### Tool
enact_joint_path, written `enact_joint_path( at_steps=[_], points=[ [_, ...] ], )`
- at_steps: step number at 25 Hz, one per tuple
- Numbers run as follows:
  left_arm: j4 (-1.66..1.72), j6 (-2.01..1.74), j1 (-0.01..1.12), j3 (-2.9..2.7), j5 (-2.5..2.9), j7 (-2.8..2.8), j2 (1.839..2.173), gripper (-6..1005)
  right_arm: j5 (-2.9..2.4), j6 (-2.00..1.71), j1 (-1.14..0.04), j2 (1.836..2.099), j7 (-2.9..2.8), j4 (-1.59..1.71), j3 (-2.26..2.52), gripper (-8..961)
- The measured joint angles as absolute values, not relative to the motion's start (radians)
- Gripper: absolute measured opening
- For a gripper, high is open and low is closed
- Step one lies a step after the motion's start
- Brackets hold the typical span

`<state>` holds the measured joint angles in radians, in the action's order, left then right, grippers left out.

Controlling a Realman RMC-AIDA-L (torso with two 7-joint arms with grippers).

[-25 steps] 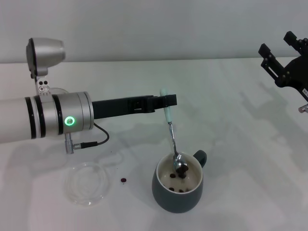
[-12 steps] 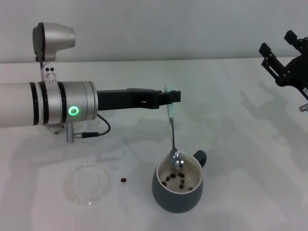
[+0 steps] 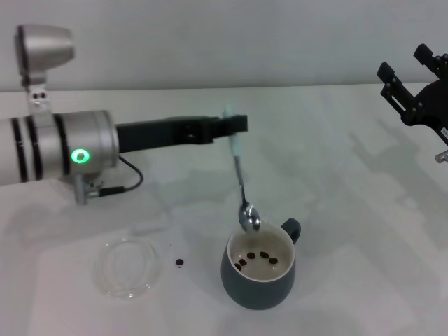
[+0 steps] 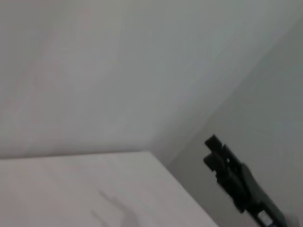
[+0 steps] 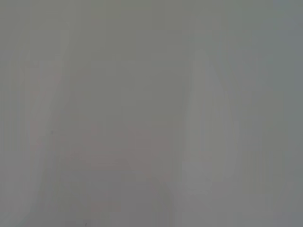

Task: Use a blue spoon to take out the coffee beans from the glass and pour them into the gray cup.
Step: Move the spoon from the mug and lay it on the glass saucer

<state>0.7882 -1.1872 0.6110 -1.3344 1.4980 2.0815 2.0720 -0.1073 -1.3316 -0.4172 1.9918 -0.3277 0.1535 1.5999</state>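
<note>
The left gripper (image 3: pixel 234 124) is reaching in from nine o'clock across the white surface (image 3: pixel 350 210), its jaws pinching the pale handle end of the blue spoon (image 3: pixel 241 183). The spoon is hanging almost upright, tilted a little so that its shiny metal bowl is pointing down toward six o'clock, and that bowl is sitting just above the far rim of the gray cup (image 3: pixel 258 271) without dipping inside. No beans are showing in the spoon's bowl.

The gray cup is standing upright near the six o'clock edge of the head view, its loop handle pointing toward two o'clock. A few coffee beans (image 3: pixel 256 259) are lying scattered on its cream-white bottom. One stray bean (image 3: pixel 180 262) is lying on the surface at nine o'clock from the cup, between the cup and a shallow clear glass dish (image 3: pixel 127 267), which is resting flat farther out at nine o'clock. The double-walled glass is not showing clearly in any view; the left arm is covering the area behind it.

The right gripper (image 3: pixel 414 94) is hanging raised at about two o'clock, well apart from the cup and the spoon, with its black jaws spread and holding nothing. It is also appearing as a dark shape (image 4: pixel 236 182) in the left wrist view. The right wrist view is showing only a plain grey blur.
</note>
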Motion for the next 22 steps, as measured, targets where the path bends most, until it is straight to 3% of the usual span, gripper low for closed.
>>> enact_joint_path(
  at_steps=[10,22],
  points=[
    [0.829,-1.235,0.459,-1.194,1.507,2.123,2.065,127,-0.107,-1.329,-0.424,1.990,-0.329,0.154,1.600,704],
    [0.795,-1.228,0.328,-1.124,1.556,2.107,2.022,126,-0.107,-1.305,-0.424,1.996,-0.330,0.182,1.580,705]
  ],
)
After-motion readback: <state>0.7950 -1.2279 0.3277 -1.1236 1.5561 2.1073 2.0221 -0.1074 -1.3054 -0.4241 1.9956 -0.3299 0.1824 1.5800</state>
